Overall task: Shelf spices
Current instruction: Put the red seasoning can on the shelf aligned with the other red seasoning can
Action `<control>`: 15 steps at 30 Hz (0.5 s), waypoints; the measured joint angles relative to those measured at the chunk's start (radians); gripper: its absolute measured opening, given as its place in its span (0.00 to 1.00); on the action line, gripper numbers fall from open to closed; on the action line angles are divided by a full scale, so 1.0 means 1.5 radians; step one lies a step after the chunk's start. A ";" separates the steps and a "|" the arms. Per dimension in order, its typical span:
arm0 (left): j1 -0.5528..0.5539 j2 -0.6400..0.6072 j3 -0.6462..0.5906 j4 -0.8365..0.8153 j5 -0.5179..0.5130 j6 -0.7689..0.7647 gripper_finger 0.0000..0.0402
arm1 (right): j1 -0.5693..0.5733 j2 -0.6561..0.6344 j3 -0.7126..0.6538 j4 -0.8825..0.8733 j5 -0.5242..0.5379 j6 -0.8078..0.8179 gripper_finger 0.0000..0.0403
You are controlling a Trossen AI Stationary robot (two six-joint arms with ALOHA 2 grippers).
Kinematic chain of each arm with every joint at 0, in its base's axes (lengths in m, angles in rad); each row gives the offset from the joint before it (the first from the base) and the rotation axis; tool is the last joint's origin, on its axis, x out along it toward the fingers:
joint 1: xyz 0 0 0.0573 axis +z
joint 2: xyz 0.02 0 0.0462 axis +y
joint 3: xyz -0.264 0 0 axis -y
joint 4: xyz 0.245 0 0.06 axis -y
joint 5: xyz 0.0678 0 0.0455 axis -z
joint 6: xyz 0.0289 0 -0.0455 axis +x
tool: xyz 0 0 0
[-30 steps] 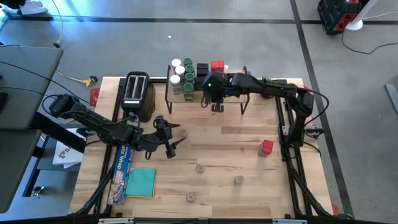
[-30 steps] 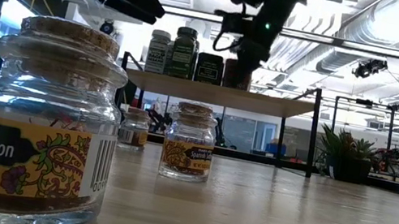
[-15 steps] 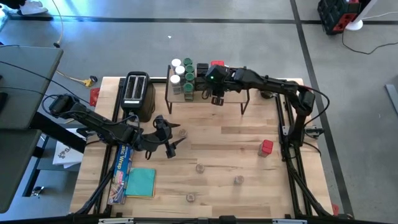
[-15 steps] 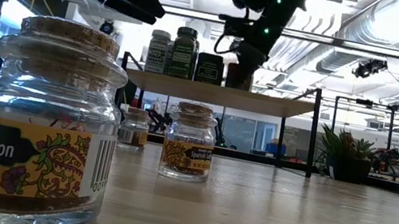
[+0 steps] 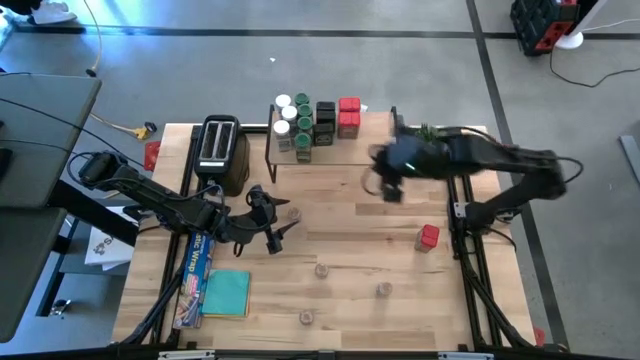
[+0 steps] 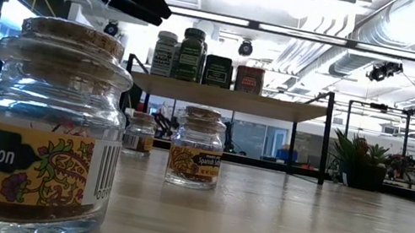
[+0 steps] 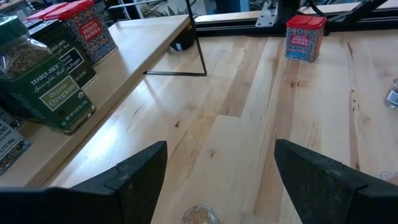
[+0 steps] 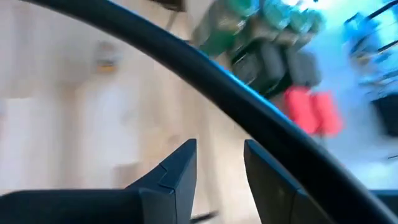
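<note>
right gripper [image 5: 388, 186] hanging off the shelf [image 5: 370, 148] front-right, jaws narrow and empty | next red tin [image 5: 429, 237] sitting upright on the tabletop [image 5: 350, 300], toward its own side (right arm nearer) | left gripper [image 5: 272, 222] idling by the toaster [image 5: 219, 152], jaws wide, empty

- The whole surface [image 5: 400, 300] is seen from straight above.
- A level view is taken at surface height, close to a saffron jar [image 6: 47, 127].
- The shelf [image 5: 330, 150] is shared by all four views, wrist cameras included.
</note>
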 joint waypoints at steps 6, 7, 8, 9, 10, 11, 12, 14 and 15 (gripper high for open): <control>0.000 0.000 0.000 0.000 0.000 0.000 0.73 | 0.105 -0.182 -0.201 -0.052 -0.143 0.305 0.31; 0.000 0.000 0.000 0.000 0.000 0.002 0.73 | 0.119 -0.207 -0.238 -0.052 -0.190 0.329 0.31; 0.000 0.000 0.000 0.001 0.000 0.005 0.73 | 0.131 -0.227 -0.272 -0.051 -0.243 0.337 0.31; 0.000 0.000 0.000 0.001 0.000 0.006 0.73 | 0.143 -0.242 -0.302 -0.051 -0.291 0.333 0.31; 0.001 0.000 0.000 0.001 -0.001 0.006 0.73 | 0.156 -0.254 -0.328 -0.053 -0.328 0.329 0.31; 0.002 0.000 0.000 0.001 -0.001 0.006 0.73 | 0.168 -0.261 -0.352 -0.054 -0.358 0.328 0.31; 0.004 0.000 0.000 0.001 -0.001 0.007 0.73 | 0.178 -0.262 -0.370 -0.055 -0.376 0.326 0.31; 0.007 0.000 0.000 0.001 -0.001 0.009 0.73 | 0.190 -0.251 -0.396 -0.070 -0.387 0.320 0.32; 0.009 0.000 0.000 0.001 -0.001 0.009 0.73 | 0.194 -0.241 -0.405 -0.081 -0.391 0.314 0.33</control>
